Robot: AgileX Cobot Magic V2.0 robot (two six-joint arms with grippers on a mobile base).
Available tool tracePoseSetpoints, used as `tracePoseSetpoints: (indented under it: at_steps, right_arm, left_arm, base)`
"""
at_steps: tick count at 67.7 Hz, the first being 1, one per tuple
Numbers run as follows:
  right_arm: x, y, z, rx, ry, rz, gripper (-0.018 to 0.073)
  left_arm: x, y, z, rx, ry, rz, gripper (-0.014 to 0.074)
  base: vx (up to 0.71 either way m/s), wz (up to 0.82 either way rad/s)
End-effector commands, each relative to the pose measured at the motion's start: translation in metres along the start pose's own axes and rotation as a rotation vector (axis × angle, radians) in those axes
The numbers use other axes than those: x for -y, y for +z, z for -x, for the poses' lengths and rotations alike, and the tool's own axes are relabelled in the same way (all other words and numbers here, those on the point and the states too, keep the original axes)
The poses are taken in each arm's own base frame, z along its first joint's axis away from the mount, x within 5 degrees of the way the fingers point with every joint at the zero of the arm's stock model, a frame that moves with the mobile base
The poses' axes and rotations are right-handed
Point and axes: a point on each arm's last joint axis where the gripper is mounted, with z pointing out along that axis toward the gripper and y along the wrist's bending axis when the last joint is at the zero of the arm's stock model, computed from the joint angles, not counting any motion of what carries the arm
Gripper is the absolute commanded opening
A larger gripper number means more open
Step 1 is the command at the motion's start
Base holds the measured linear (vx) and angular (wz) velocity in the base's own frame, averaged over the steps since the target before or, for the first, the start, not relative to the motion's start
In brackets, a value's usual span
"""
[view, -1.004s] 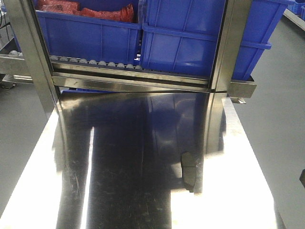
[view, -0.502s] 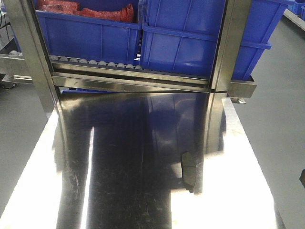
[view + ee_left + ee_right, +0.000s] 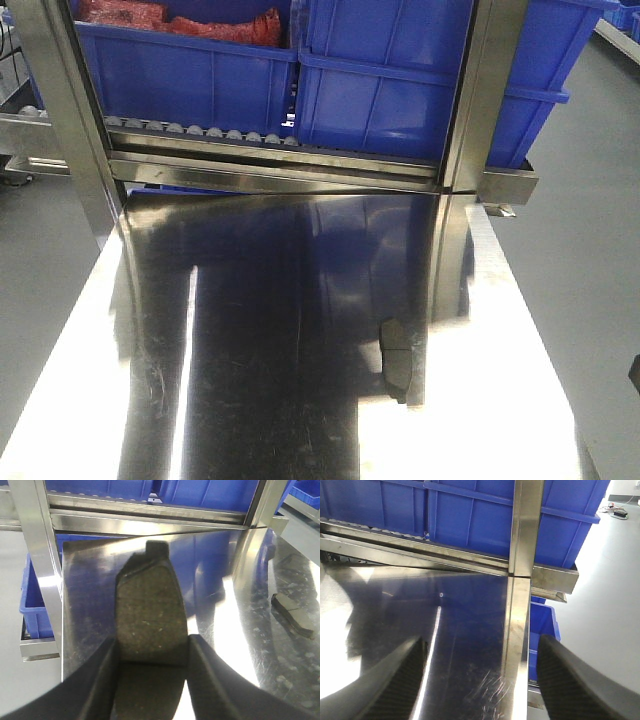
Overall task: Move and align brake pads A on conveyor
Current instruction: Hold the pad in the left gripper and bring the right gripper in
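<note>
Left end effector (image 3: 152, 644) clamping brake pad (image 3: 149, 602), other pad (image 3: 398, 358) unmoved on steel table (image 3: 250, 380)

Mirror-bright silver steel table (image 3: 70, 400) streaked with blue and black reflections; second brake pad (image 3: 397, 358) plain dark grey; held brake pad (image 3: 150, 615), in the left wrist view, grey-brown flecked with pale specks; left fingers (image 3: 102, 680) matte black; bins (image 3: 400, 90) vivid blue; contents (image 3: 180, 20) of one bin bright red; floor (image 3: 590, 200) pale grey.

Held brake pad (image 3: 150, 615): dark grey, speckled friction face up, narrow tab at its far end, clamped lengthwise in the left gripper (image 3: 152, 642). Second brake pad (image 3: 397, 360): lying flat on the shiny table top (image 3: 250, 350) near its right side, with a thin groove across the middle.
</note>
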Motion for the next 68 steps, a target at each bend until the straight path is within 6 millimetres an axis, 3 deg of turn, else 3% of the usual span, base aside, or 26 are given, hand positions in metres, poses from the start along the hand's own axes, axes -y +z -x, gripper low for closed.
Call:
tracePoseSetpoints:
  at_steps: [1,34,45,56,68]
  right_arm:
    - [0.001,-0.001,0.015,0.086,-0.011,-0.010,0.0468]
    - [0.000,-0.001,0.011,0.049,0.024,0.006,0.0468]
    - [0.000,0.002,0.025,-0.007,0.008,0.011,0.0468]
    - [-0.001,0.022,0.049,-0.184,0.031,0.031,0.0468]
    - [0.000,0.062,0.067,-0.398,0.103,0.036,0.0468]
  left_arm:
    - [0.003,-0.005,0.016,0.119,0.004,-0.035,-0.0006]
    - [0.003,-0.005,0.016,0.119,0.004,-0.035,-0.0006]
    - [0.003,-0.005,0.016,0.119,0.004,-0.035,-0.0006]
    - [0.003,-0.005,0.016,0.119,0.004,-0.035,-0.0006]
    - [0.003,-0.005,0.016,0.119,0.004,-0.035,-0.0006]
  base:
    - [0.00,0.00]
    - [0.00,0.00]
    - [0.00,0.00]
    - [0.00,0.00]
    - [0.00,0.00]
